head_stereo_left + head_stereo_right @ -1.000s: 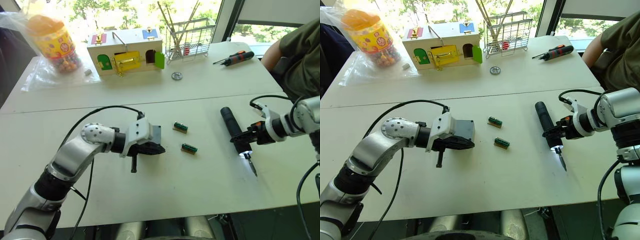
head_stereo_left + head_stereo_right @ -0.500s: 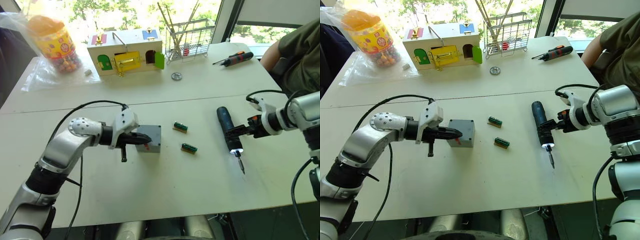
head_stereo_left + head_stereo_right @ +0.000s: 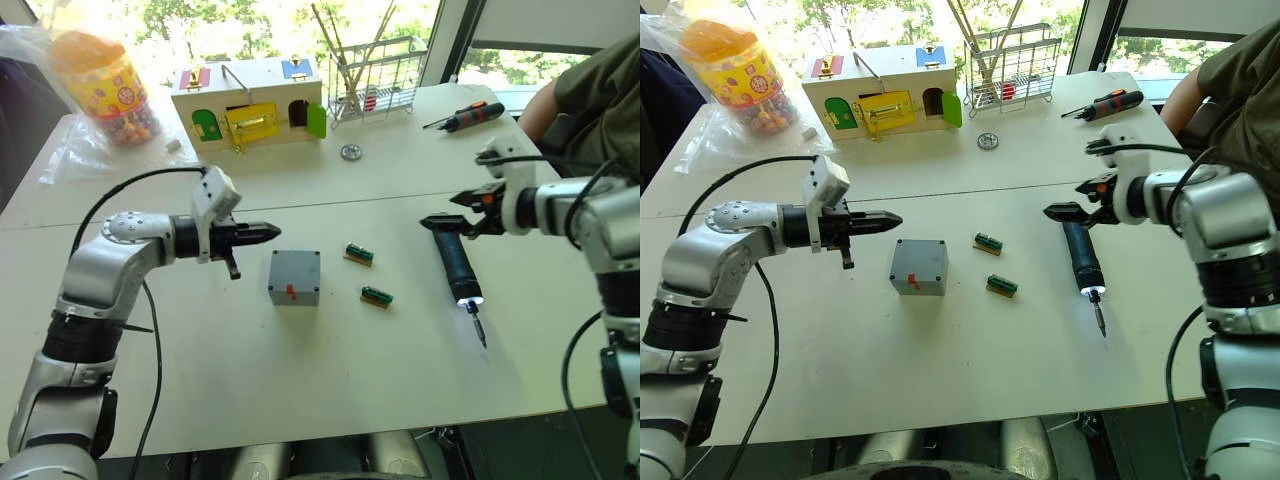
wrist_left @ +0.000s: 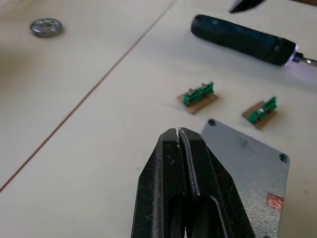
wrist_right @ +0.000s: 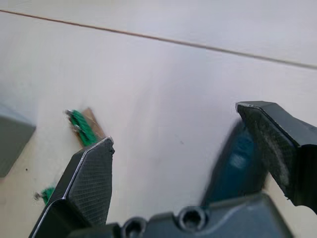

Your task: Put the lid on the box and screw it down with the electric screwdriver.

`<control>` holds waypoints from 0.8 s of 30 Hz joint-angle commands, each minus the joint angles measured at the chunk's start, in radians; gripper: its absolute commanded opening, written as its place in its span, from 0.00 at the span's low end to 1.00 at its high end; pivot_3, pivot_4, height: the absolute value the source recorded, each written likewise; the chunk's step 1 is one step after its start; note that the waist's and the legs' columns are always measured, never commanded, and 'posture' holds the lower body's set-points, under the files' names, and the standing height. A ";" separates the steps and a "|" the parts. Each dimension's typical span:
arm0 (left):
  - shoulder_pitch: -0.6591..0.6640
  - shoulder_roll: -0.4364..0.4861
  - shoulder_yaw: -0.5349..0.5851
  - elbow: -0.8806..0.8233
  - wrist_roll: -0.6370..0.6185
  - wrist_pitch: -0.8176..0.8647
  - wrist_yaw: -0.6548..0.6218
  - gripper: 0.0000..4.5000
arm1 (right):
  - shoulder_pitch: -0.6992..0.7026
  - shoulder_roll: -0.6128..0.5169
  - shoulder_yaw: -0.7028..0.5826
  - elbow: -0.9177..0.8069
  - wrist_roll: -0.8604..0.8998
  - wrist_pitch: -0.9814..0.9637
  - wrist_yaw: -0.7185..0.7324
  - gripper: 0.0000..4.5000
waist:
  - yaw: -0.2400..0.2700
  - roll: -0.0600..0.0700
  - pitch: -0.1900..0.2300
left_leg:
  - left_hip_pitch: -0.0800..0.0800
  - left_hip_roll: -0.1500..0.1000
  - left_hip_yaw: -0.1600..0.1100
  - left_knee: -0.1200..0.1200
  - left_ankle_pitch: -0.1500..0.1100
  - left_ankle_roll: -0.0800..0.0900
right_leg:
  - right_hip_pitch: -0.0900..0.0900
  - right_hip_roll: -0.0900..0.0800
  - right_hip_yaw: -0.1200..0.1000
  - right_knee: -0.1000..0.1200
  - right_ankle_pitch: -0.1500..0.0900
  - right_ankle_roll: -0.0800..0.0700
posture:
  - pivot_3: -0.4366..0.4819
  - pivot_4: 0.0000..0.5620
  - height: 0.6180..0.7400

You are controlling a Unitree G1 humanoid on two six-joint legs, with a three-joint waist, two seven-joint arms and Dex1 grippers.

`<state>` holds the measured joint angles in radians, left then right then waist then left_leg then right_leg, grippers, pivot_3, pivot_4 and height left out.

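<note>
Grey and closed, the box [image 3: 295,278] sat mid-counter with the lid [image 4: 250,161] already on it, corner screw holes showing. The left gripper [image 3: 262,232] hovered just left and far of it, fingers pressed together and holding nothing. The screwdriver [image 3: 455,268] lay on the counter to the right, bit pointing near, its tip light on. The right gripper [image 3: 1068,211] hung over the tool's far end, fingers [image 5: 91,173] spread and not pinching it. To do the step well, the right gripper likely needed to leave the tool it had just let go of, then move, still open, to the box while the left steadied it. Two green parts [image 3: 361,254] lay between box and tool, to be avoided.
</note>
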<state>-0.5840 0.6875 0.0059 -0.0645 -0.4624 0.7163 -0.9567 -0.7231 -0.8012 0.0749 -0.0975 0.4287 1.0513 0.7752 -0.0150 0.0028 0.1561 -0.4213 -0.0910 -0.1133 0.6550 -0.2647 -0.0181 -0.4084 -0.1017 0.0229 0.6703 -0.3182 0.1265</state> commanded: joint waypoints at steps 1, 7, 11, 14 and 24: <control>0.071 0.064 0.015 -0.039 0.018 0.016 -0.001 0.00 | 0.106 0.027 0.022 -0.279 0.056 -0.067 0.032 0.99 | -0.004 0.000 0.000 | 0.000 0.000 0.000 0.000 0.000 0.000 | -0.001 0.000 0.000 0.000 0.000 0.000 | 0.48 0.27 1.00; 0.255 0.155 -0.004 -0.151 0.037 0.033 -0.005 0.00 | 0.255 0.153 0.147 -0.529 0.140 -0.002 -0.021 0.99 | -0.003 0.000 0.000 | 0.000 0.000 -0.001 0.000 0.001 -0.001 | 0.000 0.000 0.001 0.001 0.000 0.000 | 0.48 0.27 1.00; 0.284 0.130 -0.013 -0.178 0.040 0.042 0.032 0.00 | 0.252 0.226 0.249 -0.492 0.088 0.071 -0.127 0.99 | 0.019 -0.001 -0.001 | 0.000 0.000 -0.004 0.006 0.000 -0.001 | 0.003 0.000 -0.002 0.002 0.000 0.000 | 0.48 0.27 1.00; 0.296 0.121 -0.033 -0.189 0.050 0.034 0.045 0.00 | 0.237 0.262 0.272 -0.440 0.058 0.129 -0.193 0.99 | 0.021 -0.002 -0.002 | 0.001 -0.001 -0.004 0.007 0.000 -0.001 | 0.004 0.000 -0.001 0.001 0.000 -0.001 | 0.48 0.27 1.00; 0.264 0.025 -0.122 -0.168 0.088 -0.015 0.073 0.00 | 0.206 0.340 0.230 -0.408 0.078 0.203 -0.243 0.99 | 0.007 -0.002 -0.002 | 0.000 0.000 -0.004 0.006 0.000 0.000 | 0.003 0.000 -0.001 0.002 0.000 -0.001 | 0.48 0.27 1.00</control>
<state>-0.2985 0.7133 -0.1138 -0.2287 -0.3818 0.7251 -0.8852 -0.5054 -0.4743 0.3273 -0.4867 0.4947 1.2544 0.5358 -0.0078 0.0006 0.1546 -0.4210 -0.0914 -0.1169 0.6606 -0.2649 -0.0184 -0.4050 -0.1016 0.0215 0.6722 -0.3179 0.1258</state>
